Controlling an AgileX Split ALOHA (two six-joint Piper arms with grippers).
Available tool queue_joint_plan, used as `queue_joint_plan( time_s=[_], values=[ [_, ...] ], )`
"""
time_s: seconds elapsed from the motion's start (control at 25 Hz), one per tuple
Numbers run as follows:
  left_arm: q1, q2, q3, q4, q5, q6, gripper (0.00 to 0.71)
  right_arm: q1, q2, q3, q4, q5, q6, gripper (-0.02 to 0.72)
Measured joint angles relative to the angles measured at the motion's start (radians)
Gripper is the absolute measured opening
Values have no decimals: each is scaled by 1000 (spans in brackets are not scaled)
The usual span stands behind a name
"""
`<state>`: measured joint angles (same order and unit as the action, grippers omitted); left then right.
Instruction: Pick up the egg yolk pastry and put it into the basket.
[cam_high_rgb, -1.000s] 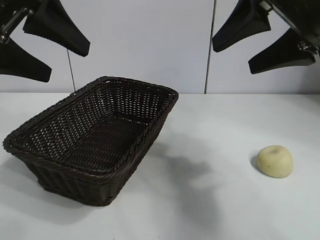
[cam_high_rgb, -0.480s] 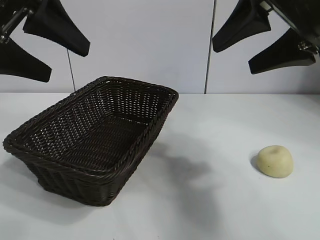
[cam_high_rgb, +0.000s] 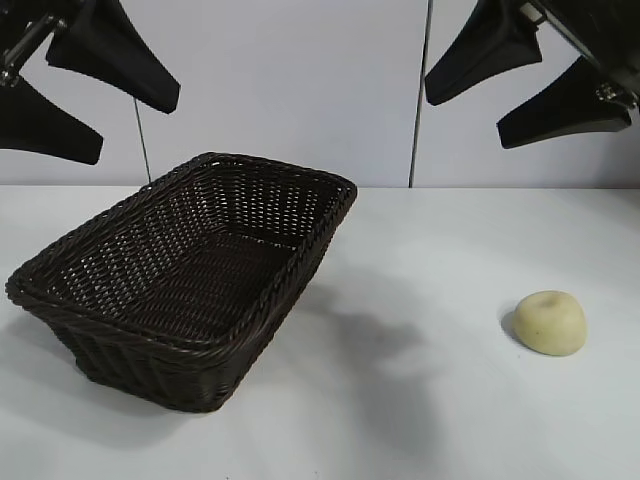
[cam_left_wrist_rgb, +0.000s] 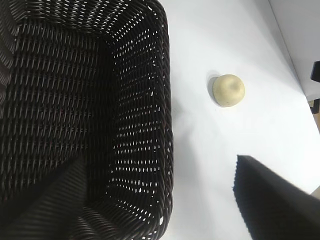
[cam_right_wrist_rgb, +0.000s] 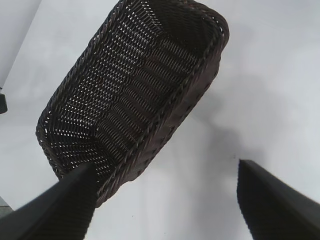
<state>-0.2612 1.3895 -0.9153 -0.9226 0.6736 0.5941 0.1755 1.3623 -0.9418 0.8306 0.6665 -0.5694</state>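
**Pastry on the worktop, both grippers high and spread**

The egg yolk pastry (cam_high_rgb: 549, 322) sits on the white worktop (cam_high_rgb: 430, 400) at the right of the scene, about midway back in the exterior view. It is a small pale yellow dome, resting on its flat side, with nothing touching it. It lies well apart from the basket (cam_high_rgb: 190, 285), with bare worktop between the two.

The basket stands on the left half of the worktop, set at an angle, one short end toward the camera and the other toward the far wall. Its dark brown weave, braided rim and sloping sides show plainly, and nothing lies inside it.

The left gripper (cam_high_rgb: 85, 85) hangs high at the upper left, above the basket's left end, its jaws spread wide and holding nothing. From the left wrist view the basket's interior (cam_left_wrist_rgb: 75, 100) fills most of the frame, with the pastry (cam_left_wrist_rgb: 229, 90) beyond its rim.

The right gripper (cam_high_rgb: 525, 85) hangs high at the upper right, above the pastry, jaws likewise spread and empty. Its wrist view shows the basket (cam_right_wrist_rgb: 135, 95) but not the pastry.
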Motion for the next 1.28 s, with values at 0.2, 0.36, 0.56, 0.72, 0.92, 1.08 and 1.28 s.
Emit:
queue_joint_plan(
  time_s=[0.2,0.36,0.56,0.72,0.92,1.08,1.28],
  values=[
    [0,0,0,0,0,-1,585,0,0,0,0,0,0,561],
    [0,0,0,0,11,-77,585,0,0,0,0,0,0,561],
    [0,0,0,10,49,-386,584,0,0,0,0,0,0,561],
    [0,0,0,94,111,-584,584,0,0,0,0,0,0,561],
    [0,-15,0,263,148,-796,584,0,0,0,0,0,0,561],
    [-6,-53,0,365,171,-954,584,0,0,0,0,0,0,561],
    [-99,-94,0,526,165,-1208,584,0,0,0,0,0,0,561]
  ],
)
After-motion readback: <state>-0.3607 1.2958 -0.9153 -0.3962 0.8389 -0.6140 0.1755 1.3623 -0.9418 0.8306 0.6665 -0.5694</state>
